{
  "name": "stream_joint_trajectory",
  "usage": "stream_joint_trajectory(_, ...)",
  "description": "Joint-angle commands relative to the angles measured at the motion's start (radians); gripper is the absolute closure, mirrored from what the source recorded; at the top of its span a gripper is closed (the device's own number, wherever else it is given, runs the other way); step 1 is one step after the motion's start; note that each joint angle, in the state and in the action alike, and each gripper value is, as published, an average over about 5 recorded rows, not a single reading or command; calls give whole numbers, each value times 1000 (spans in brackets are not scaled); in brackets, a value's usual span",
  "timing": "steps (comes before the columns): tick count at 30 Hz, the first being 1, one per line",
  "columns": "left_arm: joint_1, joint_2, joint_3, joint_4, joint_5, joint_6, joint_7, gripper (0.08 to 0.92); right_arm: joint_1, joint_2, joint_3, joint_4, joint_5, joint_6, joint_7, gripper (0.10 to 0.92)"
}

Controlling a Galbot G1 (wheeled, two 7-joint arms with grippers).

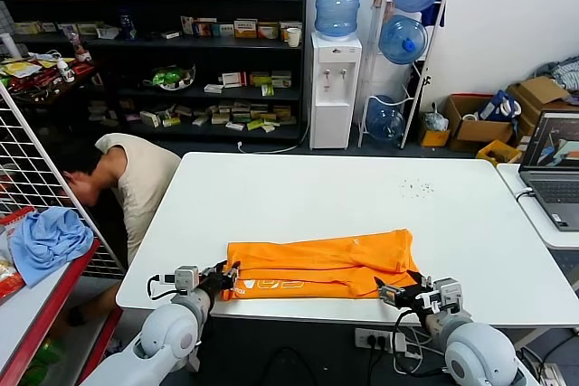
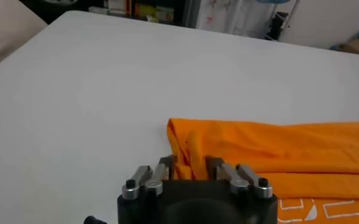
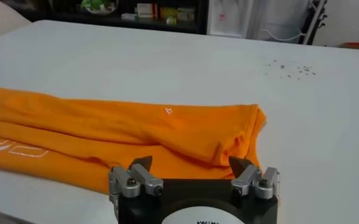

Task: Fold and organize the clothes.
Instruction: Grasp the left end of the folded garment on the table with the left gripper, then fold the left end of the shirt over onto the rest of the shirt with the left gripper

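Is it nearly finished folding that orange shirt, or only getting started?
Partway, I'd say. The orange T-shirt already lies folded lengthwise into a long band on the white table. Now the left tool sits at one near corner of the band, its fingers straddling the fabric edge, and the right tool stands wide open at the other end. The band probably still needs folding across into a compact stack.
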Motion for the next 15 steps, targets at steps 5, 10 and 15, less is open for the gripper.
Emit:
stream_joint_trajectory(5, -6, 23, -4, 1, 5, 2, 15, 788, -6, 1, -3, 17, -1, 1, 4, 203)
stream_joint_trajectory(10, -20, 75, -21, 2, 2, 3, 14, 885, -5, 0, -1, 30, 1, 2, 7, 203)
stream_joint_trajectory(15, -45, 168, -56, 37, -6, 4, 5, 886, -10, 2, 6, 41, 6, 5, 9, 203)
